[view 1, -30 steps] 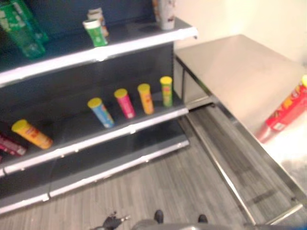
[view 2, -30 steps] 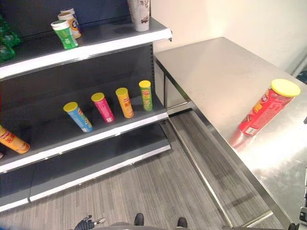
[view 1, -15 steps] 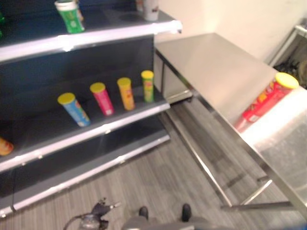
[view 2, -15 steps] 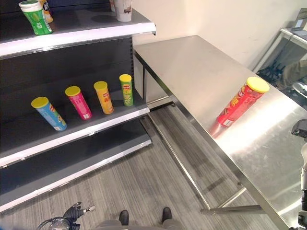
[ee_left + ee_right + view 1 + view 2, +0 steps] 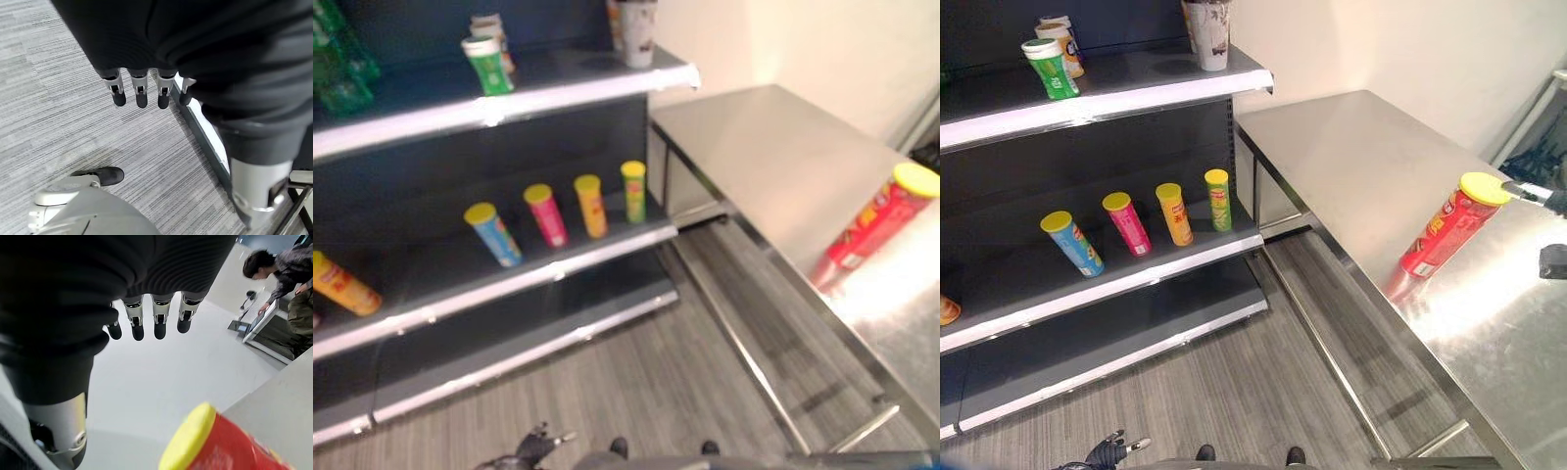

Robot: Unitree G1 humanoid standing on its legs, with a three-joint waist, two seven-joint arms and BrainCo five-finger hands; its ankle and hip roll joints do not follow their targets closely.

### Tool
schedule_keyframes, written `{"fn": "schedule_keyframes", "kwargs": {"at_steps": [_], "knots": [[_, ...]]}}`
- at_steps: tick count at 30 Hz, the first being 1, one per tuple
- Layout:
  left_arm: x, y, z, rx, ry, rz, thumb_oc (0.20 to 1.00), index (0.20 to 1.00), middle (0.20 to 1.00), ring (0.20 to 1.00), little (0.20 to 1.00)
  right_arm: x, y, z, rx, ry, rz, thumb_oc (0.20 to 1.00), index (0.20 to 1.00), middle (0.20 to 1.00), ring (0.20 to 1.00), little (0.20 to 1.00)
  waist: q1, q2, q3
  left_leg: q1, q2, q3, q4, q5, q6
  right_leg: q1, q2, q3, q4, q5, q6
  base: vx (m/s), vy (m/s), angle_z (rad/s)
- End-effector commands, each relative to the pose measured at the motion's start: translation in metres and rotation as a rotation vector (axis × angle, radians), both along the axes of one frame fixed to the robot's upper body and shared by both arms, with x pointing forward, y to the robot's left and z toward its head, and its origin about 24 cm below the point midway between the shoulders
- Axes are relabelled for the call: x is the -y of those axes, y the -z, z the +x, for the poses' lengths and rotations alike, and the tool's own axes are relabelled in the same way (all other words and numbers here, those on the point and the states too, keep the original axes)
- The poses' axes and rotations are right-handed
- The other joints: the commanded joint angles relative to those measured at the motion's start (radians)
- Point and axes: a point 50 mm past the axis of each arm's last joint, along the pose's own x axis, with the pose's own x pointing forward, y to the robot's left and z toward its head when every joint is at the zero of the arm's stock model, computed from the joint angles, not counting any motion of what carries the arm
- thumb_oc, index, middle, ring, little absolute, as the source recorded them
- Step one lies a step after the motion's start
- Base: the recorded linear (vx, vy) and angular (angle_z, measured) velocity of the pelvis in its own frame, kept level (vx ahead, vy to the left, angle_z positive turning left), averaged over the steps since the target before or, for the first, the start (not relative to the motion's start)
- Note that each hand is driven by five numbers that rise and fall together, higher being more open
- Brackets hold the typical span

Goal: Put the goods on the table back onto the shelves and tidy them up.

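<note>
1. Steel table (image 5: pixel 1351 166) to the robot's right, dark shelves (image 5: pixel 1126 88) to its left; one item left on the table top, well apart from the shelving.
2. Red can (image 5: pixel 1449 227) with a yellow lid, standing on the table near its front edge, long axis roughly upright and leaning in the head views, lid uppermost.
3. Right hand (image 5: pixel 146 320) clearly the nearer one: held out about level with fingers straight and relaxed, empty, the can's yellow lid just below and ahead of the fingertips in its wrist view, no contact.
4. Left hand (image 5: pixel 142 88) low over the grey floor, fingers likewise straight and empty, far from the can.
5. Judged from this: a right-hand reach toward the can's side, fingers to wrap across the long axis.
</note>
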Motion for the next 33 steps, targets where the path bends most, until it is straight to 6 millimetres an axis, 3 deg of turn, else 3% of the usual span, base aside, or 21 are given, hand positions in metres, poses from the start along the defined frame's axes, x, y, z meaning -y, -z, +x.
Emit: {"fn": "schedule_keyframes", "kwargs": {"at_steps": [1,9,17,33], "knots": [[-0.020,-0.006,0.009,0.001,0.078,0.079,1.000,1.000,1.000,1.000,1.000,0.002,-0.029,0.004,0.006,-0.007,-0.106,1.000,1.000,1.000,1.000,1.000,0.045,-0.040,-0.061,-0.035,0.034,-0.071,0.001,-0.089,-0.067,-0.016,-0.050,-0.031,0.008,-0.062,0.037,0.00,0.000,0.00],[-0.020,-0.006,0.006,-0.007,0.077,0.079,1.000,1.000,1.000,1.000,1.000,0.007,-0.031,0.005,-0.112,0.034,-0.228,1.000,1.000,1.000,1.000,1.000,0.045,-0.046,-0.059,-0.041,0.033,-0.065,0.001,-0.089,-0.071,-0.016,-0.057,-0.041,0.008,-0.059,0.040,0.00,0.007,0.06],[-0.019,-0.005,0.006,-0.008,0.080,0.080,1.000,1.000,1.000,1.000,1.000,0.017,-0.028,0.006,-0.150,0.100,-0.240,1.000,1.000,1.000,1.000,1.000,0.048,-0.044,-0.057,-0.041,0.031,-0.065,0.001,-0.090,-0.070,-0.012,-0.063,-0.050,0.008,-0.059,0.041,0.00,0.002,0.02],[-0.018,-0.005,0.006,-0.014,0.089,0.073,1.000,1.000,1.000,1.000,1.000,0.018,-0.001,0.023,-0.178,0.105,-0.104,1.000,1.000,1.000,1.000,1.000,0.069,-0.045,-0.044,-0.054,0.027,-0.070,0.001,-0.086,-0.070,-0.018,-0.070,-0.063,0.008,-0.057,0.043,0.00,0.000,0.00]]}}
